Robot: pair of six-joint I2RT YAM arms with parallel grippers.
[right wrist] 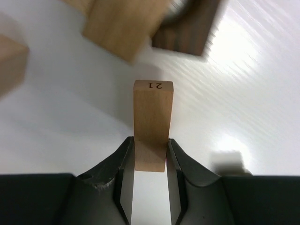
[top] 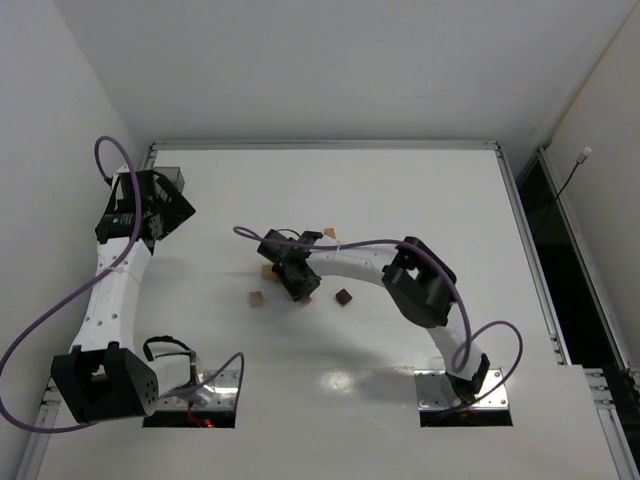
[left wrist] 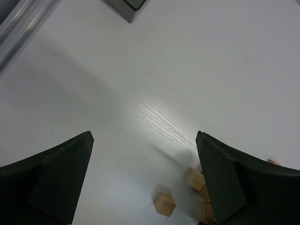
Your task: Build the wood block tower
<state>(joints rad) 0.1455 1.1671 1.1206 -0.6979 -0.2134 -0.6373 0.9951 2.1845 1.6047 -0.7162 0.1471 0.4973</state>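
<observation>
My right gripper (right wrist: 151,143) is shut on the near end of a light tan wooden bar (right wrist: 153,117) stamped "21", just above the white table. Ahead of it lie a tan block (right wrist: 123,24) and a dark brown block (right wrist: 189,32). From above, the right gripper (top: 296,281) sits among loose blocks: a tan cube (top: 256,298), a dark cube (top: 344,296) and another tan block (top: 329,233). No standing wood block tower shows; the arm hides the middle of the cluster. My left gripper (left wrist: 144,136) hangs open and empty at the back left (top: 168,207), with small tan cubes (left wrist: 165,203) far ahead.
A grey bin (top: 171,178) stands at the table's back-left corner beside the left gripper; its corner (left wrist: 129,8) shows in the left wrist view. A metal rim (top: 320,145) borders the table. Purple cables loop along both arms.
</observation>
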